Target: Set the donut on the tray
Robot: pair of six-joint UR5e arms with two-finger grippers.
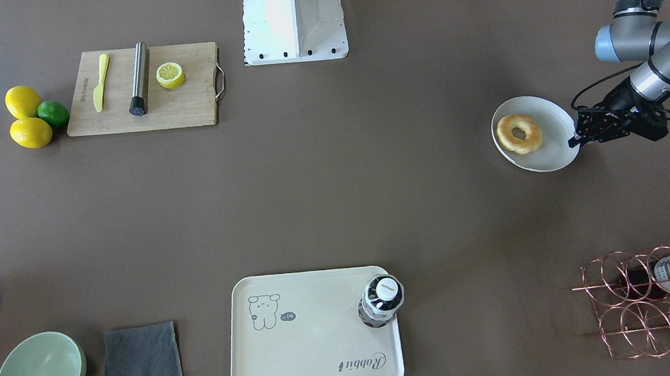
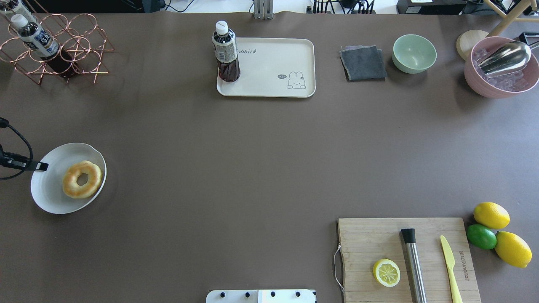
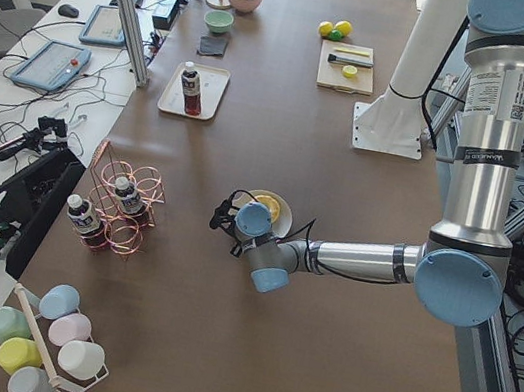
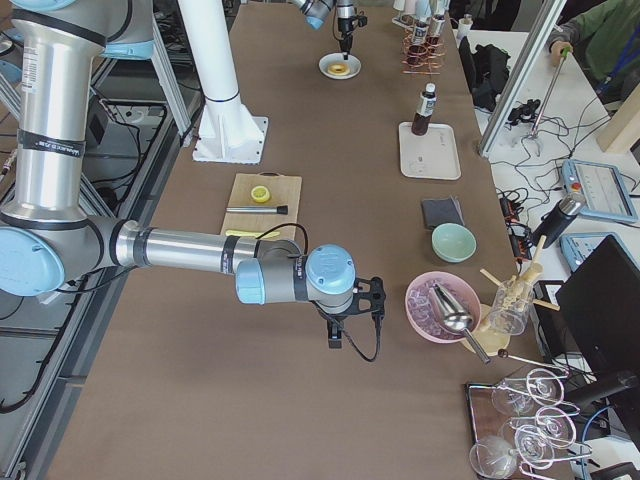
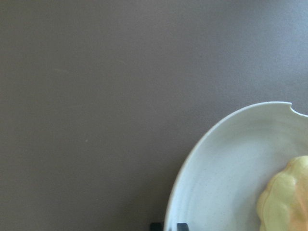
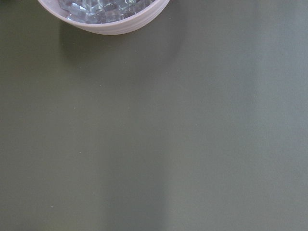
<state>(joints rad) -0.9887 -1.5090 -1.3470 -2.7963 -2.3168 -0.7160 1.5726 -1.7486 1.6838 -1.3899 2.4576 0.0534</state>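
Judging the donut (image 1: 519, 134), which lies on the white plate (image 1: 557, 155) well apart from the tray (image 1: 317, 354), as light and soft, we would pinch one side of its ring gently. The left gripper (image 1: 573, 139) seems pressed together and empty; the right gripper (image 4: 338, 338) is open and empty.

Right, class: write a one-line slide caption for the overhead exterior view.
Donut on a white plate, left gripper by the plate's rim; the tray, bearing a bottle, sits across the table.

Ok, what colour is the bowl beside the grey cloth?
Pale green; the bowl shows best in the overhead exterior view.
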